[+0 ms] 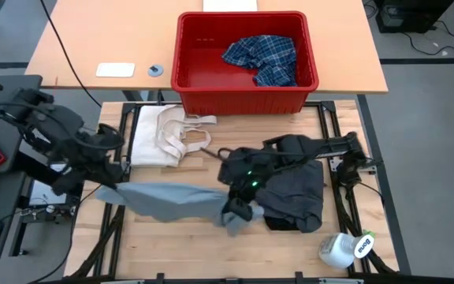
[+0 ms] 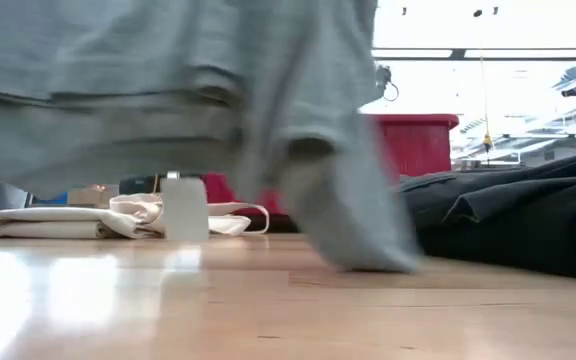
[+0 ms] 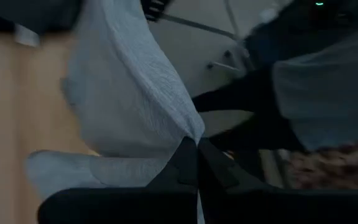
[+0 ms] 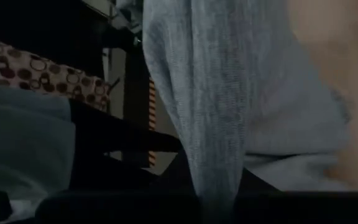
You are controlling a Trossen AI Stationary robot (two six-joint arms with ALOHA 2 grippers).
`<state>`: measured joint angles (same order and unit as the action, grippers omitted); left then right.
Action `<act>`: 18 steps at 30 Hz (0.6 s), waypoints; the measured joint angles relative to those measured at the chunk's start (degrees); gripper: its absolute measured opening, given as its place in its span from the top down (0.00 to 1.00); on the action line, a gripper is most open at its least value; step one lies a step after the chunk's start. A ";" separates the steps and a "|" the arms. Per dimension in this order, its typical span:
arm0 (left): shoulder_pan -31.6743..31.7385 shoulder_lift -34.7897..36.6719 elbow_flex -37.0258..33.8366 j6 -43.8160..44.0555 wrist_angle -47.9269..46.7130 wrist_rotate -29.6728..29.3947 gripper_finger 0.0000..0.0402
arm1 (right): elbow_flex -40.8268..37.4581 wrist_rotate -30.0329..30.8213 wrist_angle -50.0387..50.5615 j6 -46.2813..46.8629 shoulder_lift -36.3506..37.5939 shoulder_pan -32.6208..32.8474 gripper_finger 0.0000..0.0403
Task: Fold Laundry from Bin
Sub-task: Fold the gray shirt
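Observation:
A light grey garment (image 1: 176,201) is strung between my two grippers above the near part of the table. My left gripper (image 1: 117,188) is shut on its left end and my right gripper (image 1: 237,208) is shut on its right end. In the low view the garment (image 2: 168,80) hangs across the top, and one hanging part (image 2: 363,240) reaches the tabletop. A dark grey and black heap of laundry (image 1: 294,189) lies on the table at the right. The red bin (image 1: 211,87) stands at the far side with a blue-and-white plaid shirt (image 1: 262,57) in it. My left gripper pinches an edge of the grey garment (image 3: 188,127) between its two shut fingers (image 3: 185,163). The cloth runs off from the fingertips in a broad fold toward the table. My right gripper pinches a bunched fold of the garment (image 4: 213,155) between its shut fingers. The cloth hangs away from them in a long vertical drape; the place of contact itself is dark.
A cream-white cloth with strap loops (image 1: 168,132) lies on the table in front of the bin, to the left. A white bottle (image 1: 345,249) lies at the near right corner. Bare wood (image 1: 180,252) shows along the near edge.

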<state>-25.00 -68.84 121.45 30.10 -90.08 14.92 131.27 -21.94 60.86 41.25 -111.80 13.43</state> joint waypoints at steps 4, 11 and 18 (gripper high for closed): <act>-3.75 0.36 0.00 4.73 0.05 3.14 1.00 | 1.90 -3.53 -6.12 4.94 -2.98 2.68 0.97; -13.79 -4.25 0.00 5.81 0.30 3.25 1.00 | 1.48 -15.67 -10.08 9.97 -4.42 7.31 0.97; -21.39 -13.08 -0.07 -3.32 0.30 3.01 1.00 | 1.55 -19.38 -0.66 5.20 -4.35 6.67 0.97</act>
<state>-46.39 -81.92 121.37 26.78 -89.79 17.93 132.81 -41.32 60.21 46.45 -116.15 20.10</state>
